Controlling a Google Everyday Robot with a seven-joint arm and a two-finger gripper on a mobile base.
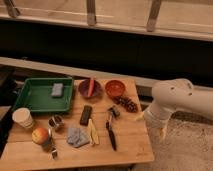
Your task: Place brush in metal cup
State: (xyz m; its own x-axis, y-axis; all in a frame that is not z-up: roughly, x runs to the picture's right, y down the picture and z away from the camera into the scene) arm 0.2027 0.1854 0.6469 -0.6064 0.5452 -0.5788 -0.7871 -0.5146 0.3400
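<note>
Several things are lying in the way: the brush (110,132) is resting at the counter's (134,146) 5 o'clock, and the metal cup (55,121) is sitting well apart at the brush's 9 o'clock, with a black bar (86,114) and blue cloth (77,136) between. The tool (161,131) is hanging beyond the 3 o'clock edge; it is open wide. Carrying the long handle across is risking knocking those or tipping the small cup.
</note>
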